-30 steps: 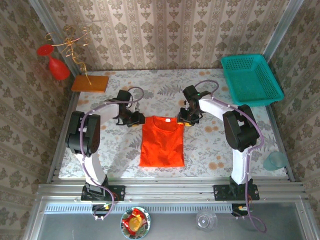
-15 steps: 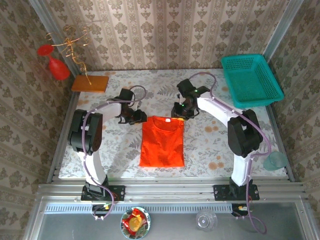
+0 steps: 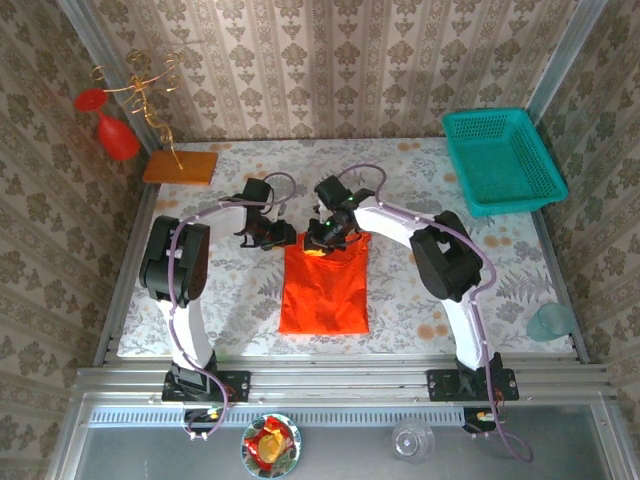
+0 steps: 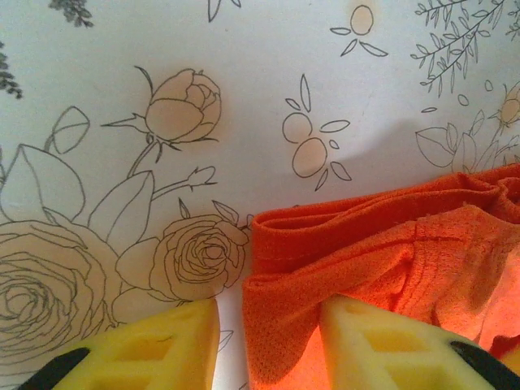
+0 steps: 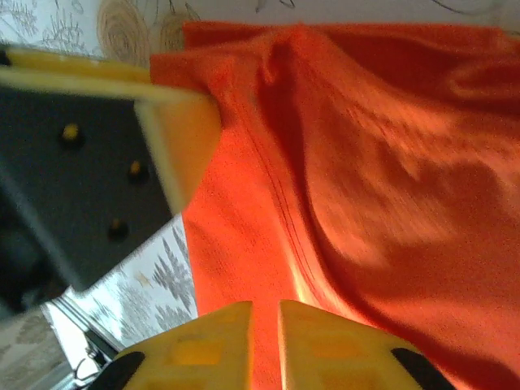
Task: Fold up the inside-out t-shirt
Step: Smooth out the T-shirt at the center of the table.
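**Soft orange shirt with grippers at its collar edge, no label to read**

The floral table (image 3: 420,290) carries the inside-out t-shirt (image 3: 322,290), which lies flat with its sleeves already tucked in. It is well apart from the teal basket (image 3: 455,150), to the basket's left and nearer the arm bases.

The shirt looks like thin, light knit. It should go limp, drape and wrinkle the moment it is lifted, and it may drag on the tablecloth rather than slide cleanly. The best holds are probably the two far corners or the seamed collar edge, where doubled cloth gives the fingers more to bite.

The right gripper (image 5: 264,325) is at the collar edge, on the basket side of the left one. Its jaws are drawn nearly together above the orange cloth, and it does not hold the shirt.

The left gripper (image 4: 268,325) is at the shirt's collar-end corner, on the side away from the basket. Its jaws stand moderately apart and hold nothing, one finger over the cloth's edge and one over bare table.

No brand, tag, print or writing can be read anywhere on the cloth.
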Robot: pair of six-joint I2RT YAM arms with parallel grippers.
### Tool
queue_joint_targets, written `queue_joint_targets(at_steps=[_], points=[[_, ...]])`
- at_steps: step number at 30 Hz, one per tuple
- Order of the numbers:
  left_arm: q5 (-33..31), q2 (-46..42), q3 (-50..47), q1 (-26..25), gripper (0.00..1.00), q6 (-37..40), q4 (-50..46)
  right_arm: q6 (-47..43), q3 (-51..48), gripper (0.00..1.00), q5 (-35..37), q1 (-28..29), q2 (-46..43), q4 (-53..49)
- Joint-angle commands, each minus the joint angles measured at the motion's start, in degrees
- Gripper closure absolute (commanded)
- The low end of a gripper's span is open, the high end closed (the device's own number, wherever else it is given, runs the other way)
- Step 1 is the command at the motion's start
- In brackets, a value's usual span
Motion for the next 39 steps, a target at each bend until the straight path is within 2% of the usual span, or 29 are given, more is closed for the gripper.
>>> queue_joint_targets(at_steps=[1, 7, 14, 30, 39], points=[[2.02, -0.35, -1.33, -0.11, 0.63, -1.4, 2.48, 2.88, 3.2, 0.89, -2.97, -0.05, 2.85, 3.04], [2.95, 0.55, -1.7, -0.72, 0.63, -1.54, 1.87, 2.5, 3.14, 0.97, 5.96, -1.42, 5.51, -5.46], [3.67, 0.34, -2.45, -2.98, 0.65, -2.26, 2.97, 2.95, -0.61, 0.99, 4.81, -2.51, 5.81, -3.17], [2.71, 1.82, 0.27, -5.99, 0.68, -3.14, 1.85, 3.0, -0.99, 0.99, 3.02, -2.73, 5.21, -1.67], [1.65, 1.44, 0.84, -5.99, 0.86, -3.09, 1.69, 3.02, -1.15, 0.99, 2.75, -2.68, 5.1, -1.49]])
